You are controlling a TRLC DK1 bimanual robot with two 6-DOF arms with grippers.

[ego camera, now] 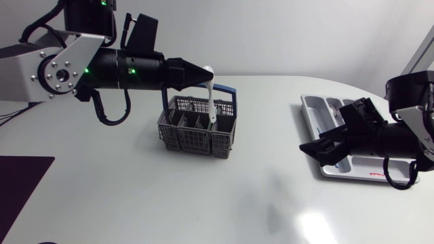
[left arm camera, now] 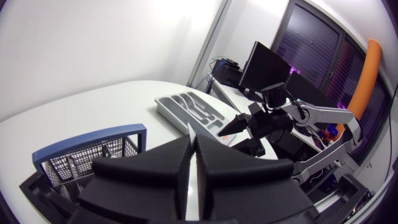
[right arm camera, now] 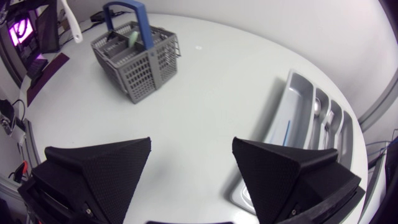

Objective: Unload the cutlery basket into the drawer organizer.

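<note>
**Left gripper** [ego camera: 202, 72]: fingers pinching the upper end of a white utensil [ego camera: 212, 91]. The utensil hangs over the basket [ego camera: 193, 139] near its 1 o'clock corner; whether its lower end clears the rim cannot be told. The basket sits near the table's centre with its blue handle [ego camera: 226, 88] upright.

**Right gripper** [ego camera: 313, 153]: fingers spread, at the 9 o'clock edge of the organizer [ego camera: 312, 108]. The organizer lies at 3 o'clock from the basket.
</note>
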